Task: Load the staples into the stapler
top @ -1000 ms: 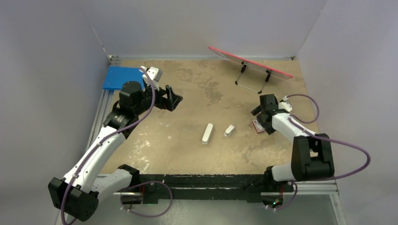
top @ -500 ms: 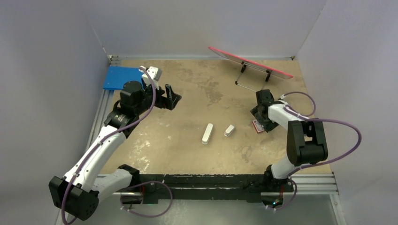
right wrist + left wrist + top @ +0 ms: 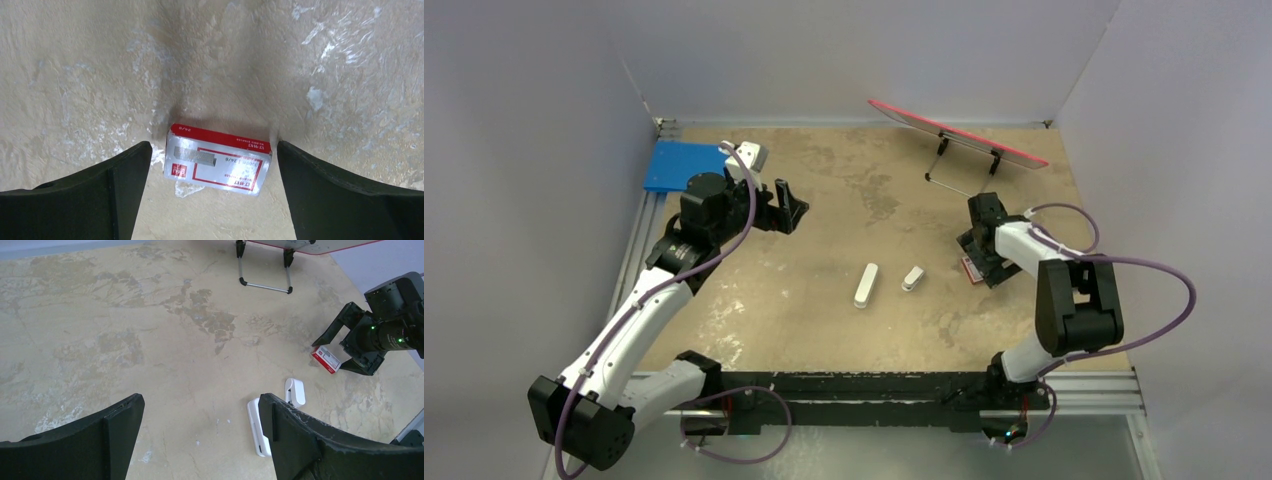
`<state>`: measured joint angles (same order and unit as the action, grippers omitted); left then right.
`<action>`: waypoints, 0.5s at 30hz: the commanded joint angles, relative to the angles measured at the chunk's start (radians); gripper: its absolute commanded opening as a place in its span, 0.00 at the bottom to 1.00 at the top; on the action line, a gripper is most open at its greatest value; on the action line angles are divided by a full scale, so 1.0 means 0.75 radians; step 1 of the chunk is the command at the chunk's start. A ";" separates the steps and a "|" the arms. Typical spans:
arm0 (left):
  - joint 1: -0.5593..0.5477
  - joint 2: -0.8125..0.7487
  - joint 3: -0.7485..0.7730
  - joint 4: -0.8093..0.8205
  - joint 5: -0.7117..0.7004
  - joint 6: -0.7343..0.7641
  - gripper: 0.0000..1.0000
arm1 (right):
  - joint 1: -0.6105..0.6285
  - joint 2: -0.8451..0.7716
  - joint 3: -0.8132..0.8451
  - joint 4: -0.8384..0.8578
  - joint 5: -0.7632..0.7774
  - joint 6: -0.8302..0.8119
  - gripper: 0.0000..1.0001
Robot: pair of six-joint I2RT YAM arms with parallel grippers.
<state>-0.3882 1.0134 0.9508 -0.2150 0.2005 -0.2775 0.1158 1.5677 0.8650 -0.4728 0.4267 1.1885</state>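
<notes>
White stapler (image 3: 866, 285) lies flat, long axis near-to-far, far end leaning right.

Plain pale grey-lavender walls (image 3: 854, 50) enclosed a tan, mottled tabletop (image 3: 844, 190) blotched with darker stains and whitish scuffs. An aluminium rail (image 3: 639, 240) ran along its left edge. A blue slab (image 3: 679, 163) lay at the far-left corner; a red-rimmed board (image 3: 954, 130) leaned on a wire stand (image 3: 954, 185) far right.
</notes>
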 commanded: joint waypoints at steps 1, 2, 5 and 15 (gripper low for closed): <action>0.008 -0.006 0.017 0.023 -0.016 -0.012 0.85 | 0.013 -0.048 -0.012 -0.042 -0.023 0.066 0.98; 0.008 -0.004 0.017 0.023 -0.017 -0.012 0.85 | 0.013 -0.043 -0.011 -0.038 -0.021 0.070 0.96; 0.008 -0.002 0.018 0.021 -0.035 -0.014 0.85 | 0.014 -0.024 -0.014 -0.021 -0.023 0.072 0.87; 0.010 0.007 0.021 0.007 -0.071 -0.019 0.85 | 0.127 -0.053 0.022 0.015 0.034 0.050 0.72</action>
<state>-0.3870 1.0176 0.9508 -0.2279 0.1677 -0.2779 0.1562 1.5574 0.8570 -0.4595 0.4046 1.2125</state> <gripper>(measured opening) 0.851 0.733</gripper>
